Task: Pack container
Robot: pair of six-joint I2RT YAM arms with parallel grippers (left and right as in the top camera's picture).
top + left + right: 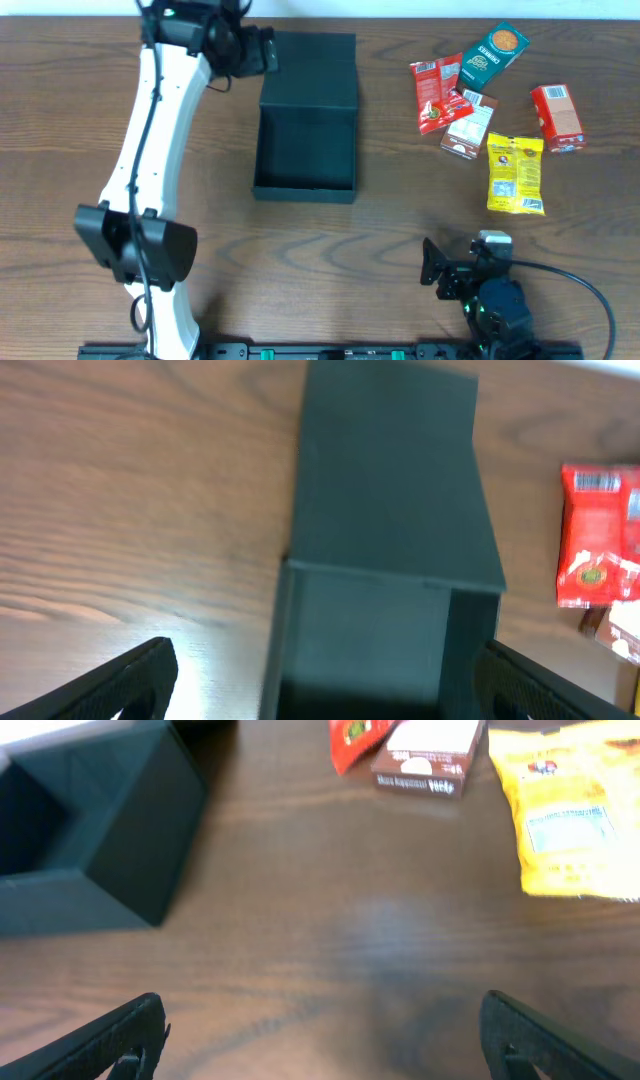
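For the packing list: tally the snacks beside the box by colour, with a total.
Red: 2 (red packet, red carton)
Teal: 1 (teal packet)
Yellow: 1 (yellow packet)
Brown-and-white: 1 (brown-and-white packet)
Total: 5

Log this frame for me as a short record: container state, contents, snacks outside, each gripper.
container: dark teal-black matte rectangular cardboard box, open, flap lid folded back
contents: no snack visible inside
snacks outside: red foil packet, teal packet, brown-and-white small carton, small red carton, yellow packet, all on the wooden table, right of the box in the overhead view
left gripper: open, over the box, holding nothing
right gripper: open, over bare table, holding nothing
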